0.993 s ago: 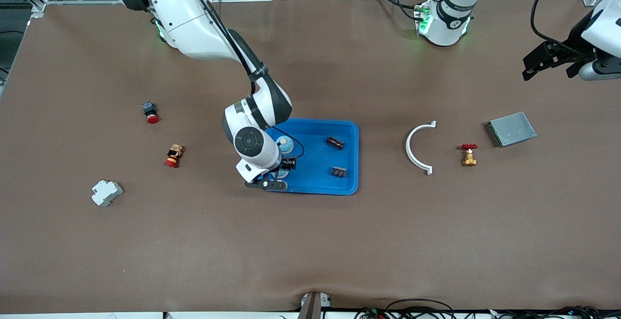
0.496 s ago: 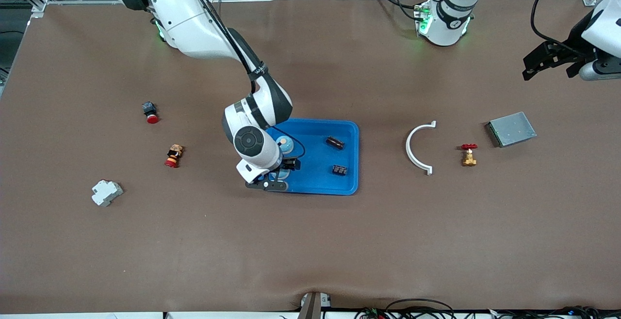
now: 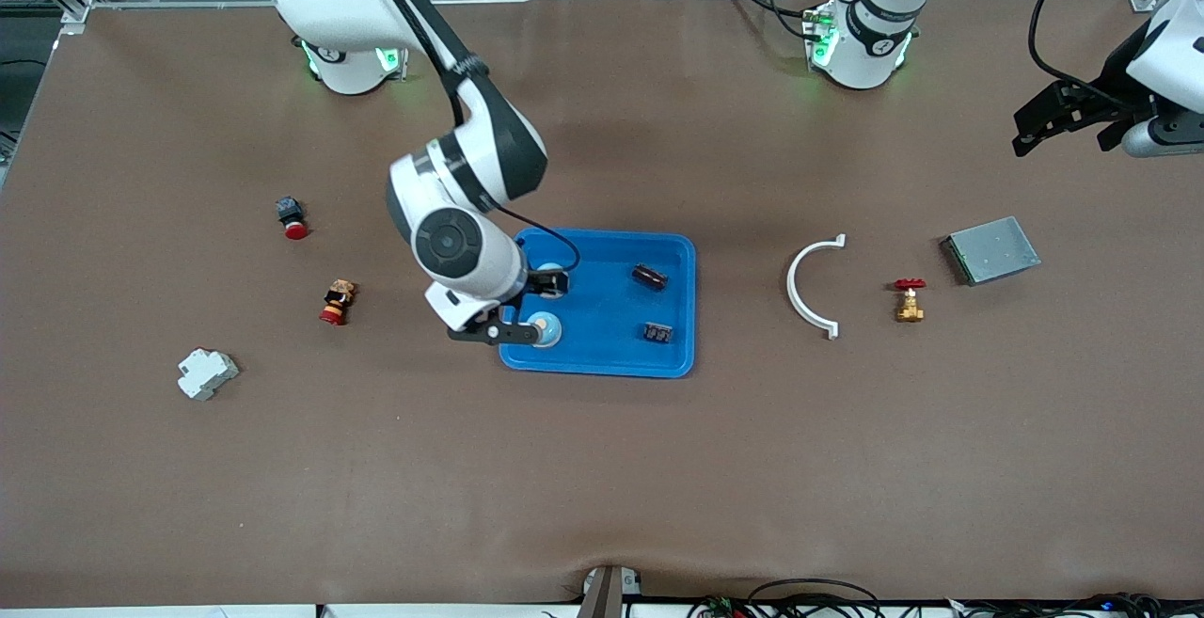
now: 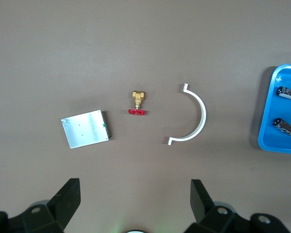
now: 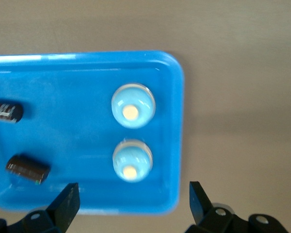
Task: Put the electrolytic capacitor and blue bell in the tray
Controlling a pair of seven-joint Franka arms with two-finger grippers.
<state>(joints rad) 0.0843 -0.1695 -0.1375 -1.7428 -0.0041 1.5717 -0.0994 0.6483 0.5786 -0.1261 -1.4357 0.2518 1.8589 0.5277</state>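
The blue tray (image 3: 677, 303) lies mid-table. In it are two light blue bells (image 3: 544, 328) (image 3: 551, 281) at the right arm's end, and two dark electrolytic capacitors (image 3: 649, 276) (image 3: 658, 332) at the left arm's end. My right gripper (image 3: 515, 309) is open and empty, up over the tray's rim beside the bells. The right wrist view shows the gripper (image 5: 133, 201), both bells (image 5: 133, 106) (image 5: 131, 160), the capacitors (image 5: 5, 110) (image 5: 26, 168) and the tray (image 5: 77, 82). My left gripper (image 3: 1063, 115) (image 4: 136, 194) waits open and empty above the table's left-arm end.
A white half-ring clamp (image 3: 814, 287), a brass valve with a red handle (image 3: 909, 300) and a grey metal box (image 3: 992, 249) lie toward the left arm's end. Two red-capped buttons (image 3: 292, 218) (image 3: 336, 303) and a white breaker (image 3: 207, 373) lie toward the right arm's end.
My right gripper has risen and moved off toward the right arm's end, leaving a blue bell uncovered in the tray. The left arm has not moved.
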